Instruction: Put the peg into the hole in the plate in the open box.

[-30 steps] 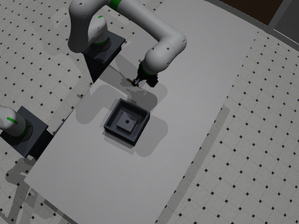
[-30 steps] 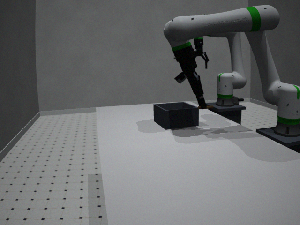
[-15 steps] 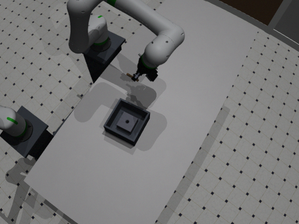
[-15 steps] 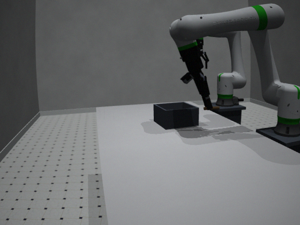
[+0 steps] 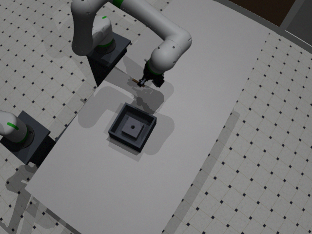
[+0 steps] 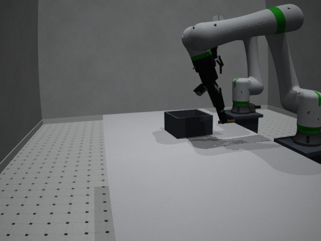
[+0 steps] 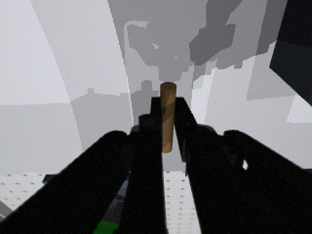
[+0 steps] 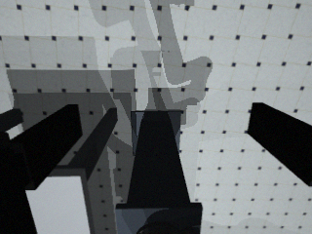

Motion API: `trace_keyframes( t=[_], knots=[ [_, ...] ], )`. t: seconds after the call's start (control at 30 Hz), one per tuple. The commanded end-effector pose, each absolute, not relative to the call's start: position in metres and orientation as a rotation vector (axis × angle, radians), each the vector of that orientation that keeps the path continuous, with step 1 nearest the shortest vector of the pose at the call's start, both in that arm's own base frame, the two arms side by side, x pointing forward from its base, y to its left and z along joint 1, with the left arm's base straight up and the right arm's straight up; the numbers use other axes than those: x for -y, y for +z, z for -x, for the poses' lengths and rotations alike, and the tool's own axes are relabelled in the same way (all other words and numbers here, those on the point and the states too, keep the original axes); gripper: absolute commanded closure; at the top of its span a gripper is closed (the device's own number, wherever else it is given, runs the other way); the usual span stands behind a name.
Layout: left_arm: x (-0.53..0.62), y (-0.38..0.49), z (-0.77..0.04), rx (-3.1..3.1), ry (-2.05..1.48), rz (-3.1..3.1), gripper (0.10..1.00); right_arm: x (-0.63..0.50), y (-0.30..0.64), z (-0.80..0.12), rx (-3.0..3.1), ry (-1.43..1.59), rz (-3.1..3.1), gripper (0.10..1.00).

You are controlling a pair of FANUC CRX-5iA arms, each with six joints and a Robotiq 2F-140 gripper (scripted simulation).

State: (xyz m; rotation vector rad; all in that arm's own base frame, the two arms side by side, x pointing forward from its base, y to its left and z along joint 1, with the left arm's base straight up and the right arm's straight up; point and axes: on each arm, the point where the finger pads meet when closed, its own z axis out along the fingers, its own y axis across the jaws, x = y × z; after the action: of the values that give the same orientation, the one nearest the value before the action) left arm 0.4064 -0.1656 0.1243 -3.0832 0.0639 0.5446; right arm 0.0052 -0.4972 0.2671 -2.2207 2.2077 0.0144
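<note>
- Top view: the left gripper [image 5: 141, 82] [image 6: 223, 121] [image 7: 167, 110] is clenched on the peg [image 5: 135, 80] [image 6: 230, 121] [image 7: 168, 117], off to one side of the open box [image 5: 124, 142] [image 6: 194, 127] [image 7: 297, 49].
- The peg is a plain brown cylinder. The left wrist view shows it pinched between the two dark fingers, which stand close together, with an end of the peg sticking out past the fingertips.
- In the exterior view the peg lies close to level, crosswise to the slanting gripper, and is raised above the table [image 5: 100, 176] [image 6: 181, 194] [image 7: 39, 136] [image 8: 58, 205]. It is outside the box, near one wall and apart from it.
- The pale square plate [image 5: 137, 130] sits inside the box, at the bottom, with its round hole [image 5: 132, 126] near the middle. The peg is out of the hole.
- The right gripper [image 6: 220, 69] [image 8: 165, 119] is wide open and grasps nothing. Its fingers stand far apart at either side of the right wrist view, with the tiled floor [image 5: 264, 176] [image 6: 51, 207] [image 7: 180, 195] [image 8: 244, 171] showing below.
- In the exterior view the right gripper is partly hidden behind the left arm, so only a little of its fingers can be made out there.
</note>
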Motion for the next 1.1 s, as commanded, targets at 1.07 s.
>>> trace_keyframes(
  t=[1.07],
  knots=[
    [0.1685,0.1160,-0.4073,-0.651,0.512,2.955,0.999,0.5000,0.2720,-0.0030,-2.215,0.000,2.228,0.098]
  ],
)
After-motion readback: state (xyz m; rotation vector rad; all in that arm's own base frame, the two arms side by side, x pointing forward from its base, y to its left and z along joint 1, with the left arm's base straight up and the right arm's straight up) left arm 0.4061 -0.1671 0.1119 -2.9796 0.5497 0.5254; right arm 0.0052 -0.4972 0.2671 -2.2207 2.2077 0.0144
